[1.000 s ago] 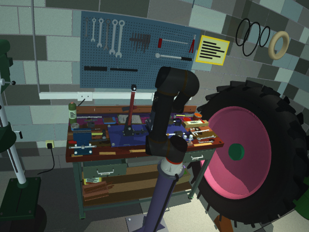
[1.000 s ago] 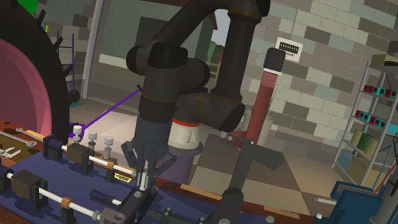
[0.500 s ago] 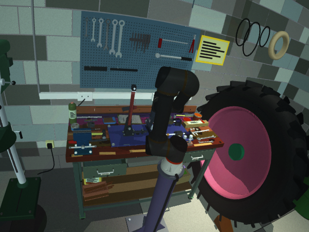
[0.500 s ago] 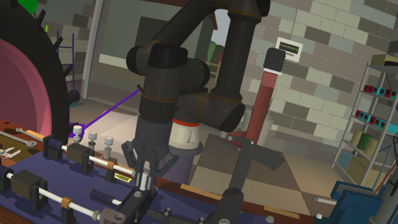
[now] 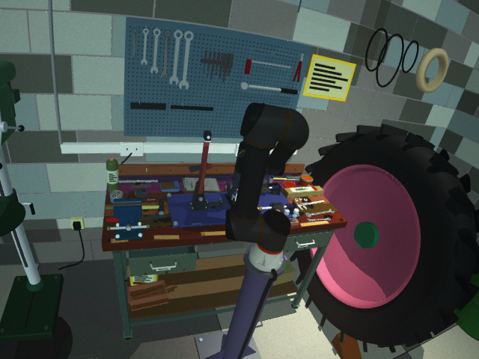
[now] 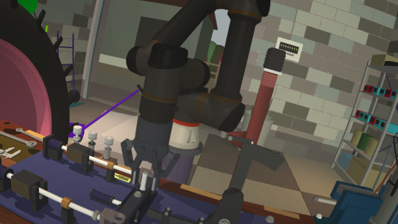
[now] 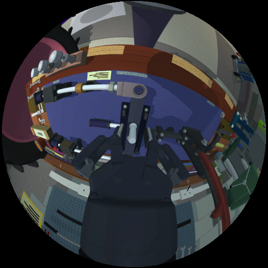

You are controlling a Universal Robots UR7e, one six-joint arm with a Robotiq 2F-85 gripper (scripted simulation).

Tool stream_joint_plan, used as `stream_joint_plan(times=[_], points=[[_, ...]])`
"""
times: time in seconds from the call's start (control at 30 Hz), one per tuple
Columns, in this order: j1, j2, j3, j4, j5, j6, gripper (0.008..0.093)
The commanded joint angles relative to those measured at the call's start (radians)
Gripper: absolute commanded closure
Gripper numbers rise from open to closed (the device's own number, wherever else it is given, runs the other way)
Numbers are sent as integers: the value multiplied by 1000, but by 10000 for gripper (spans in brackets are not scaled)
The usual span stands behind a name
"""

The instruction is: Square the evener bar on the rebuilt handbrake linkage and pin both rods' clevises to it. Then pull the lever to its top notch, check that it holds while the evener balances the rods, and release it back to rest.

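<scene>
A white clevis pin stands upright in the far end of the dark evener bar, between my fingers. My gripper hangs straight above it and is open, holding nothing. The other rod's grey clevis lies at the bar's opposite end with its hole empty. Both white rods run left through black guide blocks on the blue base plate. Three spare pins stand in a wooden block by the bench edge. The red handbrake lever stands upright to the right.
Behind the bench a blue pegboard carries spanners, and a big tractor wheel stands to its right. A blue vice sits on the bench's left end. Wrenches and small boxes lie on the right end.
</scene>
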Motion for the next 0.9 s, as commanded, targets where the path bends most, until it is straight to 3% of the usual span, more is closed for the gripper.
stream_joint_plan(times=[0.0,0.47,0.87], points=[[0,0,0,0,0,0,534],[-2,-28,-14,39,-7,0,534],[-2,-136,-90,222,-8,0,534]])
